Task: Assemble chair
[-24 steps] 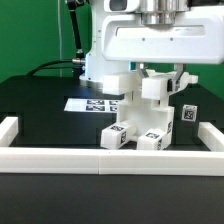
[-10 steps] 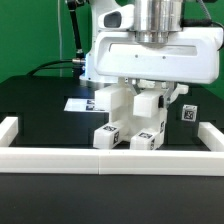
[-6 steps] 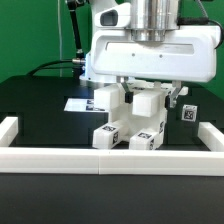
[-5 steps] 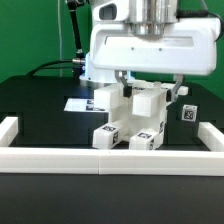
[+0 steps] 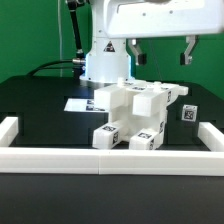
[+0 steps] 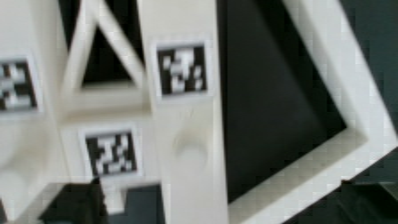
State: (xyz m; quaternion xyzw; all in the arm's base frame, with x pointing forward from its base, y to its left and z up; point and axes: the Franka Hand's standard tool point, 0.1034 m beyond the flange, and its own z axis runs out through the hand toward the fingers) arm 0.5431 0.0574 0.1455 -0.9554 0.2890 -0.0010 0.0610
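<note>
A low white border wall point(image 5: 110, 160) is seen running along the near edge of the black surface point(image 5: 40, 100), with short returns at the exterior view's left and right. The marker board point(image 5: 82, 103) is laid flat towards the far left, partly hidden behind the chair point(image 5: 138, 112). The white robot base point(image 5: 105, 62) is placed at the far side, with a dark cable point(image 5: 58, 63) trailing to its left. A loose tagged block point(image 5: 185, 113) is set apart at the exterior view's right, near the wall's right return. The chair is laid down near the middle of the surface, just behind the near wall, with two tagged legs turned towards the camera. The gripper point(image 5: 160, 50) is held directly above the chair and clear of it, its fingers point(image 5: 133, 52) spread wide apart with nothing between them. In the wrist view, tagged white chair parts are seen from above, blurred, against the dark surface.
</note>
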